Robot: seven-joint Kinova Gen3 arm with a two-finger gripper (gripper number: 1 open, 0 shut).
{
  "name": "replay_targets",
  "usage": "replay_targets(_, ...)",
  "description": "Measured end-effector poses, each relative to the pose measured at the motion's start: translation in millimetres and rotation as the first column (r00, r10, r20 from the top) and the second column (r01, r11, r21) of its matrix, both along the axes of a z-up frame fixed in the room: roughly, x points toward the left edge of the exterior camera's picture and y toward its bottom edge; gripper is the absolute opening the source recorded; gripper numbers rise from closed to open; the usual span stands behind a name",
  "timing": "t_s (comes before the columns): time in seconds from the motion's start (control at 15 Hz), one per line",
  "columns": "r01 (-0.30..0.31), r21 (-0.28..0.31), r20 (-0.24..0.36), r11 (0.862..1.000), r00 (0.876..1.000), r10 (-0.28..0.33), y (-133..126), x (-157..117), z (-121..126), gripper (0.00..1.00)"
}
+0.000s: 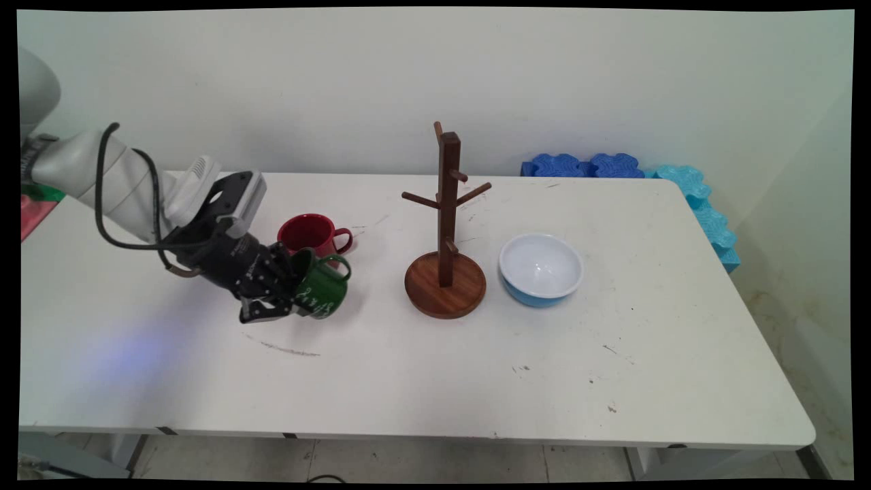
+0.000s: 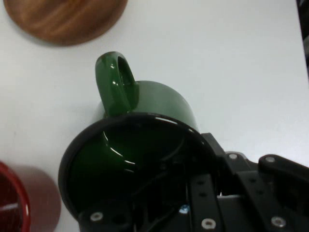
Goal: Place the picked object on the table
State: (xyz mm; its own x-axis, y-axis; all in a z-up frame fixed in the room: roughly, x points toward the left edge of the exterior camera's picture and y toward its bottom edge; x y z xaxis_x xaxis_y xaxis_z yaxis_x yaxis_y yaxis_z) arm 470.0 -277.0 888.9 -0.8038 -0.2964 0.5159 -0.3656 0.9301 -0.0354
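The gripper [image 1: 289, 289] is clamping the green mug [image 1: 325, 289] by its rim, one finger apparently reaching inside the cup, though the hand view is murky there. The mug is tilting on its side, handle [image 2: 116, 84] pointing up. The red mug [image 1: 309, 233] is standing just beside it at eleven o'clock; the wooden mug tree [image 1: 446, 272] and blue bowl [image 1: 541, 269] are sitting at three o'clock on the white table [image 1: 442, 367].

The green mug [image 1: 323, 289] bears white lettering on its side, too small to be read.
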Motion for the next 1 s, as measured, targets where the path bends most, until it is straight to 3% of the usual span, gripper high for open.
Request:
replay_targets(0.53,0.013,0.0,0.112,1.0,0.994,-0.013,6,14,-12,0.0)
replay_targets(1.0,0.033,-0.007,0.165,0.999,0.986,-0.031,5,6,-26,0.0)
